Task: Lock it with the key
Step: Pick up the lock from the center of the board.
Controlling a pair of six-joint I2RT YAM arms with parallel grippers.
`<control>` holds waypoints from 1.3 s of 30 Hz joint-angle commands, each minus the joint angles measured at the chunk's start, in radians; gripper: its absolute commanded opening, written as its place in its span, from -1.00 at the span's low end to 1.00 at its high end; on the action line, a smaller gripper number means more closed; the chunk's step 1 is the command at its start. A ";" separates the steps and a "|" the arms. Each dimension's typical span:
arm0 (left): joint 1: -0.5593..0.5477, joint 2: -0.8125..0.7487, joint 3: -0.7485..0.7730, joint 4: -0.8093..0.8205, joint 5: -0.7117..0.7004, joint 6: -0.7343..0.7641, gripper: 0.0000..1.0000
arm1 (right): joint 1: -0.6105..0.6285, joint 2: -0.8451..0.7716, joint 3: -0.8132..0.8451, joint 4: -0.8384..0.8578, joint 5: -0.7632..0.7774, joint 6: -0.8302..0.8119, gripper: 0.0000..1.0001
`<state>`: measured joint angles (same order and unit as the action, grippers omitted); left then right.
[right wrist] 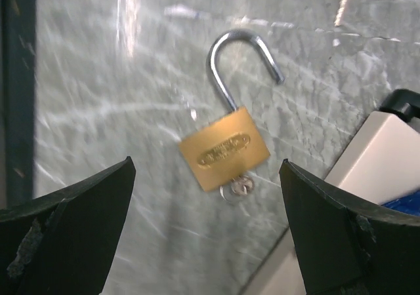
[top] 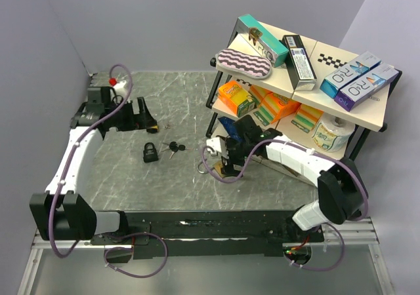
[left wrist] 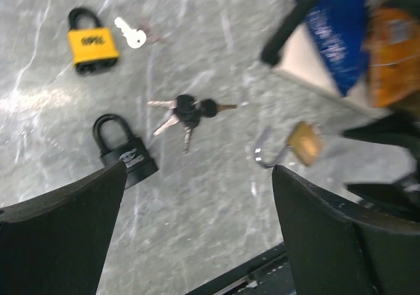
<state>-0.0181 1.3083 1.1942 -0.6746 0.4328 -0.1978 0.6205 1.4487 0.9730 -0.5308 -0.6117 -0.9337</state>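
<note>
A brass padlock (right wrist: pixel 224 149) lies flat on the marble table, its steel shackle (right wrist: pixel 239 52) swung open. A small key (right wrist: pixel 240 187) sits in the bottom of its body. My right gripper (right wrist: pixel 207 167) hangs open just above it, one finger on each side and neither touching it. The top view shows that gripper (top: pixel 220 158) over the brass padlock (top: pixel 218 171). My left gripper (left wrist: pixel 197 170) is open and empty at the far left (top: pixel 146 117). Its view shows a black padlock (left wrist: pixel 125 152), a bunch of keys (left wrist: pixel 190 111), a yellow padlock (left wrist: pixel 92 42) and a silver key (left wrist: pixel 131 33).
A three-level shelf rack (top: pixel 308 78) loaded with boxes, a pouch and a paper roll stands at the right, its foot (right wrist: pixel 380 151) close beside the brass padlock. Grey walls close in the left and back. The black padlock (top: pixel 151 153) and the key bunch (top: pixel 174 146) lie mid-table.
</note>
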 commanded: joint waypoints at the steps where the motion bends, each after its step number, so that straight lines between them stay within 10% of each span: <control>1: 0.079 -0.052 -0.045 0.050 0.231 0.024 0.93 | -0.010 0.085 0.071 -0.144 -0.042 -0.407 0.99; 12: 0.176 -0.110 -0.096 0.073 0.279 -0.008 0.93 | -0.004 0.360 0.309 -0.374 0.004 -0.646 0.99; 39: 0.188 -0.084 -0.097 0.087 0.274 -0.025 0.93 | 0.099 0.441 0.240 -0.264 0.182 -0.542 0.90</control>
<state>0.1646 1.2293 1.0924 -0.6235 0.6872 -0.2234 0.6994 1.8759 1.2285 -0.7925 -0.4461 -1.4704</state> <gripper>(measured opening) 0.966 0.975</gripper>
